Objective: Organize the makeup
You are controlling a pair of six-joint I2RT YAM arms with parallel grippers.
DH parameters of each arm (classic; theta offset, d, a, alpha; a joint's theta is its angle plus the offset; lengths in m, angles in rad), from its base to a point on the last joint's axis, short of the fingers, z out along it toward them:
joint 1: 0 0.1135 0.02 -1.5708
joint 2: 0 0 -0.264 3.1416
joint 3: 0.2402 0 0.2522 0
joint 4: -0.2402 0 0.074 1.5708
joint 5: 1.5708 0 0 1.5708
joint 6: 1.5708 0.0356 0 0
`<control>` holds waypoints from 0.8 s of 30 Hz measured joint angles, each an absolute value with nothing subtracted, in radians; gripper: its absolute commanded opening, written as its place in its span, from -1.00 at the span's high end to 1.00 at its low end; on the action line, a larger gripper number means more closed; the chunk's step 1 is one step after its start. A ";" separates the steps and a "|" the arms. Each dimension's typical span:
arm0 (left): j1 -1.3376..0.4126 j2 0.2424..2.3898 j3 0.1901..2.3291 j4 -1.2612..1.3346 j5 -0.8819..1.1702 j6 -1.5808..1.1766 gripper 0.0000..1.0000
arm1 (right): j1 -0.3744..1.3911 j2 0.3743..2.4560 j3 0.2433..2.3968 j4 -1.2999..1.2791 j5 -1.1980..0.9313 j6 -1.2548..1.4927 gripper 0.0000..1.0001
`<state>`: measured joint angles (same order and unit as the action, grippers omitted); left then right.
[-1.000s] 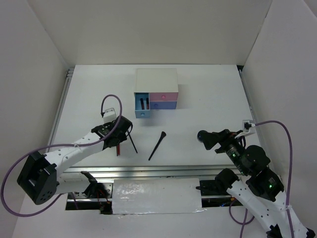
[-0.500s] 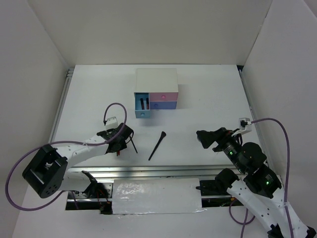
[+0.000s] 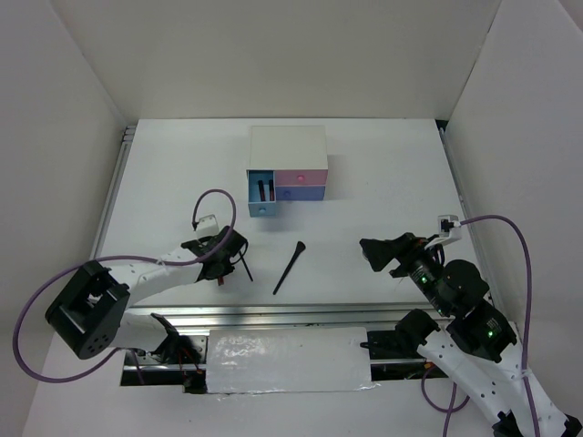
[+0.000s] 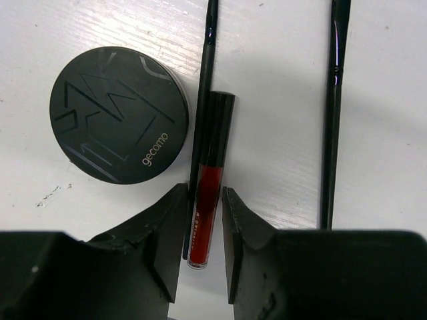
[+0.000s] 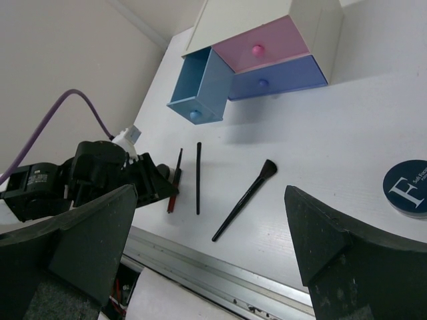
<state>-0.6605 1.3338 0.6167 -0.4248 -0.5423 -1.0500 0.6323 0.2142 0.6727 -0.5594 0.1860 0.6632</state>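
Observation:
My left gripper [image 4: 202,250] is low over the table, its jaws set either side of a red lip tube [image 4: 208,200] with a thin gap still showing on the right. A thin black pencil [image 4: 204,80] lies against the tube's left side. A round black compact [image 4: 119,115] sits to the left and another black pencil [image 4: 332,113] to the right. From above, the left gripper [image 3: 225,261] is left of the flared black brush [image 3: 289,268]. My right gripper [image 5: 210,193] hangs wide open above the table, holding nothing. A second compact [image 5: 407,187] lies at its right.
The white drawer box [image 3: 288,150] stands at the back centre. Its left blue drawer [image 3: 262,193] is pulled out with dark items inside. Its pink drawer [image 5: 257,48] and lower blue drawer [image 5: 280,77] are shut. A metal rail [image 3: 273,314] runs along the near edge.
The left gripper's jaws have narrowed around the red tube, and the left arm has settled lower and nearer. The right arm shifted only slightly.

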 measured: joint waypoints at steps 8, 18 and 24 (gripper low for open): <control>-0.680 1.339 0.617 -0.427 -0.547 -1.052 0.17 | 0.632 0.215 0.673 -0.559 0.186 0.663 -0.99; -0.736 1.341 0.671 -0.501 -0.588 -1.083 0.00 | 0.632 0.215 0.672 -0.558 0.186 0.664 -0.99; -0.749 1.365 0.683 -0.516 -0.605 -1.103 0.02 | 0.632 0.214 0.672 -0.558 0.186 0.663 -0.99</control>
<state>-0.7490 1.3655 0.6827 -0.5156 -0.6048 -1.1027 0.6323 0.2142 0.6720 -0.5583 0.1864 0.6632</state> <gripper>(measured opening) 0.496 0.995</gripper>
